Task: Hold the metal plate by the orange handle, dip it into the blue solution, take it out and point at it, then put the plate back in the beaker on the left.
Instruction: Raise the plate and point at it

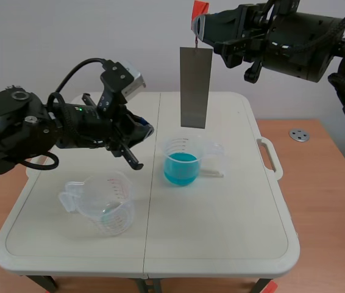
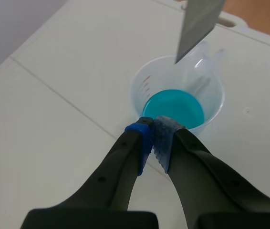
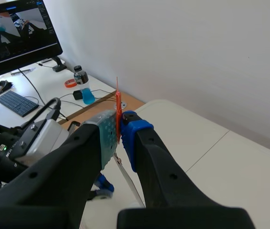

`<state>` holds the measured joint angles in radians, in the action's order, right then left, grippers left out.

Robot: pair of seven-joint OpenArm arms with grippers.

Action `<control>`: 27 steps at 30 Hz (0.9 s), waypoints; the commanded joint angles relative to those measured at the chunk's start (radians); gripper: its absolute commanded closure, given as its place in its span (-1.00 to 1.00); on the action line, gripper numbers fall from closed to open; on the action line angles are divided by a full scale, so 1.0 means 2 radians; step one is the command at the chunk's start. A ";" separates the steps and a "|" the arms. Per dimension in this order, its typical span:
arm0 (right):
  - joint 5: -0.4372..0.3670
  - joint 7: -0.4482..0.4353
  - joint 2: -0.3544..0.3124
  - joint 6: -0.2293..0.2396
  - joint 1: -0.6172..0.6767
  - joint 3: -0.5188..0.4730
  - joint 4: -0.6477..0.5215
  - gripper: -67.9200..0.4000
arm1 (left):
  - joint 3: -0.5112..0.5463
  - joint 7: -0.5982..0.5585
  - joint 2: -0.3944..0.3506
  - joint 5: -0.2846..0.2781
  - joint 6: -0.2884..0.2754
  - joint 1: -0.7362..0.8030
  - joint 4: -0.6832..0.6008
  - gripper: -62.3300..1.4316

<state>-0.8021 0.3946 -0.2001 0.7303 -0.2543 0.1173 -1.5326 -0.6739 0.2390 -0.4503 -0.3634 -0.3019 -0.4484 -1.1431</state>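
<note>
Left gripper (image 1: 133,152): fingers closed on nothing, pads (image 2: 143,138) pressed together. It hovers above the surface (image 1: 221,238), just left of the solution beaker.
Empty beaker (image 1: 104,206): clear and upright at the near left. Its wall has red scale marks too small to read, and its handle points toward the surface's left edge.
Solution beaker (image 1: 182,160): clear and upright near the middle, holding blue solution (image 1: 180,168). It stands well apart from the empty beaker.
Metal plate (image 1: 195,85): a grey strip hanging upright, its lower edge above the solution beaker's rim and not touching it, with open air around it.
Orange handle (image 1: 199,8): at the plate's top.
Right gripper (image 1: 198,27): raised at the far right, fingers clamped on the orange handle.
</note>
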 commanded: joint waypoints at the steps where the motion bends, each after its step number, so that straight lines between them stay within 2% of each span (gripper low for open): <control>1: -0.011 -0.007 -0.005 0.008 -0.011 -0.003 -0.007 0.95 | 0.006 -0.005 -0.042 -0.014 0.015 0.002 -0.023 0.90; 8: -0.017 -0.007 -0.005 0.008 -0.012 -0.003 -0.007 0.95 | 0.062 -0.005 -0.191 -0.073 0.083 0.076 -0.084 0.90; 12: -0.020 -0.007 -0.005 0.008 -0.013 -0.003 -0.007 0.95 | 0.118 -0.005 -0.270 -0.104 0.124 0.156 -0.101 0.90; 15: -0.022 -0.008 -0.005 0.008 -0.013 -0.003 -0.009 0.95 | 0.165 -0.005 -0.316 -0.120 0.160 0.232 -0.103 0.90; 18: -0.022 -0.008 -0.005 0.008 -0.013 -0.003 -0.014 0.95 | 0.214 -0.003 -0.345 -0.124 0.201 0.317 -0.103 0.90; 21: -0.022 -0.008 -0.005 0.008 -0.013 -0.003 -0.023 0.95 | 0.261 0.004 -0.355 -0.122 0.243 0.398 -0.101 0.90; 24: -0.024 -0.008 -0.005 0.008 -0.013 -0.003 -0.033 0.95 | 0.296 0.006 -0.355 -0.116 0.265 0.472 -0.098 0.90; 27: -0.031 -0.008 -0.005 0.008 -0.013 -0.002 -0.043 0.95 | 0.309 0.005 -0.350 -0.105 0.280 0.530 -0.098 0.90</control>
<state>-0.8429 0.3946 -0.2001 0.7307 -0.2543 0.1173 -1.5936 -0.0505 0.2577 -1.1652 -0.5751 0.2520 0.6205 -1.3350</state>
